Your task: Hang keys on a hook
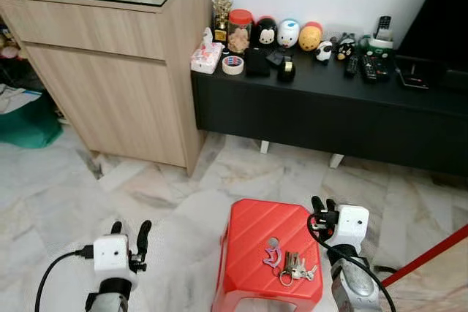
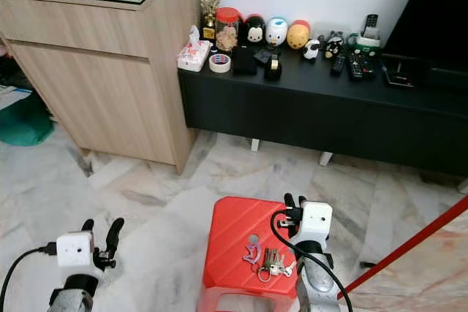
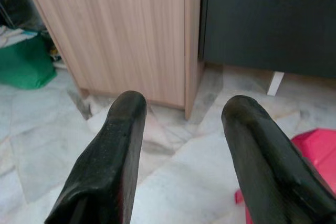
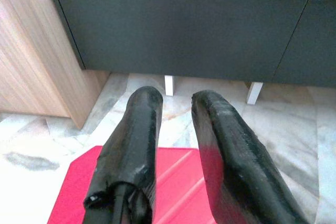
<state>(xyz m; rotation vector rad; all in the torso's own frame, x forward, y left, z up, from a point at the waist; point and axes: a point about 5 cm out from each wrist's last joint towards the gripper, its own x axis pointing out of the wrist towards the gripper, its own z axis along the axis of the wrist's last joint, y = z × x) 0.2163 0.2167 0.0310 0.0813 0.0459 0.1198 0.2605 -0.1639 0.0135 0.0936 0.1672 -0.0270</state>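
Note:
A bunch of keys with a pink charm lies flat on the near right part of a red plastic stool. My right gripper hovers just past the stool's right edge, beyond the keys and not touching them. Its fingers are open by a narrow gap with nothing between them. My left gripper is high over the marble floor to the stool's left. It is wide open and empty, with a finger pointing at the wooden cabinet.
A light wooden cabinet stands at the back left. Beside it is a low black console carrying figurines, a tape roll, a tissue box and remotes. A green bag sits far left. A red bar crosses the floor at lower right.

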